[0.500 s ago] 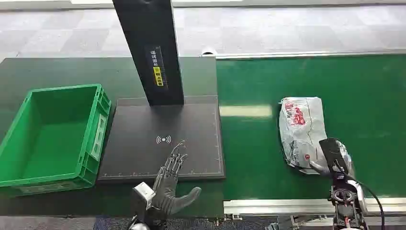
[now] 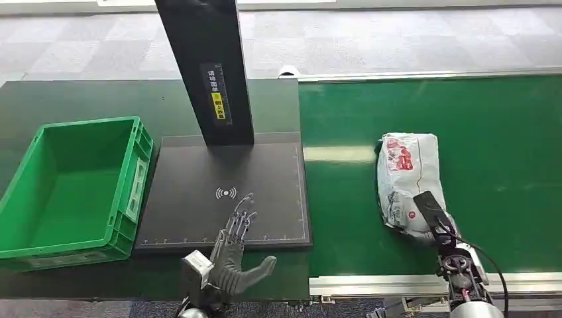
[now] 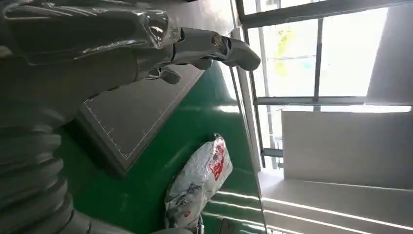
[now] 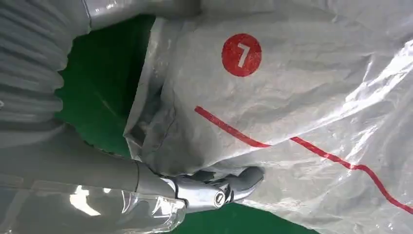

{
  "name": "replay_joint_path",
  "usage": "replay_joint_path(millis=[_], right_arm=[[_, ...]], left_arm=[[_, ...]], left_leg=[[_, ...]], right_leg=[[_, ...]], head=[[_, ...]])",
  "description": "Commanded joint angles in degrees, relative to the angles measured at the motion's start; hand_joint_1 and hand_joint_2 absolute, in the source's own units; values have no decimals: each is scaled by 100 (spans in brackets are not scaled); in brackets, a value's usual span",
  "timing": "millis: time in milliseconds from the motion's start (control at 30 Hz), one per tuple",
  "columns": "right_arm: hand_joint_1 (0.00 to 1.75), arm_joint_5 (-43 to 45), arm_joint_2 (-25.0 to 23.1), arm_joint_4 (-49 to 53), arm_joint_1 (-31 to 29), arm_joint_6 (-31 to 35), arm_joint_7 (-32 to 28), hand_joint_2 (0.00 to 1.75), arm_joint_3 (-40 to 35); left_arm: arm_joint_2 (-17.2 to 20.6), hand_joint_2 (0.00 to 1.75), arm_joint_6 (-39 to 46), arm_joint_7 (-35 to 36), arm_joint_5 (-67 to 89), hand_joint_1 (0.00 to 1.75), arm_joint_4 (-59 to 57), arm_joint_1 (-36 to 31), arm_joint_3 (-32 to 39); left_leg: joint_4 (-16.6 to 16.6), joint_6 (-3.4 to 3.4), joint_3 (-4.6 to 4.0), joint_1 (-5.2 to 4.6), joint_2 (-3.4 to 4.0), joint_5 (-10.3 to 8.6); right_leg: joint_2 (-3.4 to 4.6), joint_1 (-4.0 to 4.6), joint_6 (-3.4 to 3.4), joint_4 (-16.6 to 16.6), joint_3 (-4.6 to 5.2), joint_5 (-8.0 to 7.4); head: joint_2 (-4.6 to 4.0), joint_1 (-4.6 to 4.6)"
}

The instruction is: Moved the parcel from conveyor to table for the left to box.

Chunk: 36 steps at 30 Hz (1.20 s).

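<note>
Parcel (image 2: 407, 180) sits against my right hand (image 2: 434, 222), which grips its near end; left hand (image 2: 233, 255) lies open. I'd lift cleanly before swinging toward the pad (image 2: 199, 212).

A dark table (image 2: 79, 99) bore a green crate (image 2: 73, 189) and black scanner pad (image 2: 225, 192). Right, a green conveyor (image 2: 504, 119) carried the parcel (image 2: 407, 175).
</note>
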<state>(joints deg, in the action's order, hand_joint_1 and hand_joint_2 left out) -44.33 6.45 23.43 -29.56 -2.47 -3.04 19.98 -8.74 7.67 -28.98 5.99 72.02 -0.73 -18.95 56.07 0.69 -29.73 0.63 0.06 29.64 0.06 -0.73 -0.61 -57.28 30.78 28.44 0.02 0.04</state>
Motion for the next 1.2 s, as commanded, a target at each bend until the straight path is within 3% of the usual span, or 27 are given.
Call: replay_joint_path(millis=[33,200,367,500,533,600,633,700,767,867,967,1200], right_arm=[[175,68,-273,-624,-365,9,108,175,-160],[175,71,-324,-508,-420,104,-13,175,-177],[175,190,-571,268,-383,264,-757,175,-321],[175,352,-653,532,-331,104,-743,175,-311],[175,1206,-791,994,-207,-1023,-1564,175,-201],[175,1729,-1038,2439,257,-1469,-1920,175,-650],[175,2126,-1201,3700,674,-1635,-1516,175,-1015],[175,2606,-1231,5538,1248,-1434,-1201,175,-1708],[175,2954,-1046,6955,1796,-923,-1302,175,-2264],[175,3231,-766,7158,1980,-658,-1207,175,-2537],[175,3288,-710,6919,1911,-591,-1348,175,-2543],[175,3299,-701,6839,1876,-576,-1392,175,-2546]], left_arm=[[92,175,48,25,-47,0,-87,-29,-19],[58,175,74,-2,-58,0,-150,-46,-27],[23,175,133,-87,-29,0,-46,-52,49],[27,175,132,-89,-16,0,-3,-52,83],[30,175,198,-160,34,0,-8,-101,129],[59,175,319,-234,98,0,59,-136,236],[91,175,342,-240,104,0,192,-125,343],[117,175,454,-294,186,0,521,-57,568],[135,175,628,-350,265,0,1016,87,872],[109,175,539,-269,347,0,1189,151,1013],[72,175,524,-282,371,0,1119,142,1008],[63,175,523,-294,381,0,1090,134,998]], left_leg=[[-5,-2,-6,1,21,-8],[-6,1,2,1,17,-11],[0,-1,0,-1,20,-4],[1,-1,-6,-2,12,-3],[0,-2,-10,0,19,-6],[2,-1,-8,-2,7,-4],[2,-1,-20,-2,11,-8],[4,2,-26,-3,15,-4],[9,4,-34,-3,5,-3],[8,2,-33,-2,-14,-5],[1,-1,5,3,3,-5],[-3,-5,2,0,3,-16]], right_leg=[[20,3,5,6,13,-16],[16,2,8,5,5,-14],[24,0,6,-3,11,-10],[17,-1,3,-7,12,-7],[23,1,5,-4,19,-12],[11,-1,4,-7,13,-6],[14,-1,6,-8,25,-10],[20,-2,7,-14,35,-8],[10,-2,9,-22,14,-1],[-9,-2,5,-16,8,3],[6,4,2,-10,7,-1],[4,1,5,-4,4,-11]], head=[[0,2],[0,2],[0,0],[0,0],[0,0],[0,2],[0,2],[0,2],[0,0],[0,0],[0,0],[0,2]])
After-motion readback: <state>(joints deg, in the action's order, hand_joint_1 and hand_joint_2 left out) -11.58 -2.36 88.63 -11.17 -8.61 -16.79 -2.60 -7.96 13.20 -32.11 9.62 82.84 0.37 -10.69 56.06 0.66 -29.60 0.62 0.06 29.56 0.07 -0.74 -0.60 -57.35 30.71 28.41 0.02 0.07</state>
